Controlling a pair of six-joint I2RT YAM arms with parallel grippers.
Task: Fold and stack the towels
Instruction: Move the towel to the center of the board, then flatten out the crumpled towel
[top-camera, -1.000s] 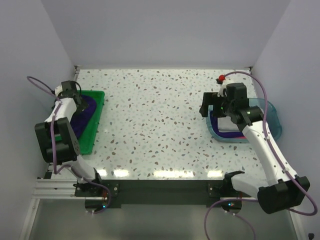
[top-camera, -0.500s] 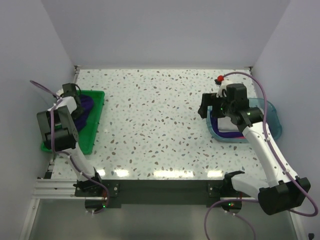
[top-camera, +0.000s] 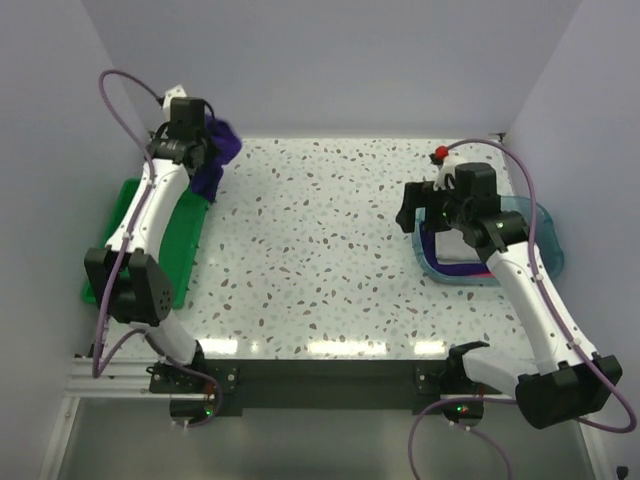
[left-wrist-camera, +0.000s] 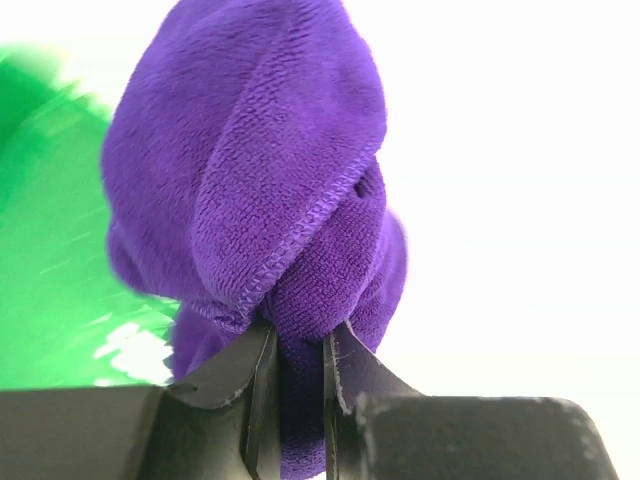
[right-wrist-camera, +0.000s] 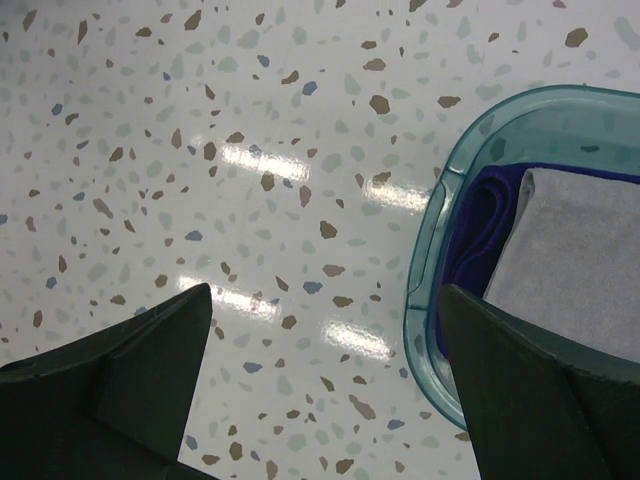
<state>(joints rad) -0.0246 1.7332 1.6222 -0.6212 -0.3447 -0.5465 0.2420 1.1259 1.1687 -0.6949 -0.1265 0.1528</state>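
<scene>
Plain pale lilac walls (top-camera: 330, 60) around a speckled terrazzo tabletop (top-camera: 320, 250), bright glare spots (top-camera: 330, 347) near its front edge.

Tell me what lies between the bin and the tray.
Between the bin and the tray lies only bare speckled table, with nothing resting on it. The top view shows the whole stretch.

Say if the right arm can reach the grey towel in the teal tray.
Probably yes: its open tool hovers beside the tray, and the grey towel lies uncovered on top.
</scene>
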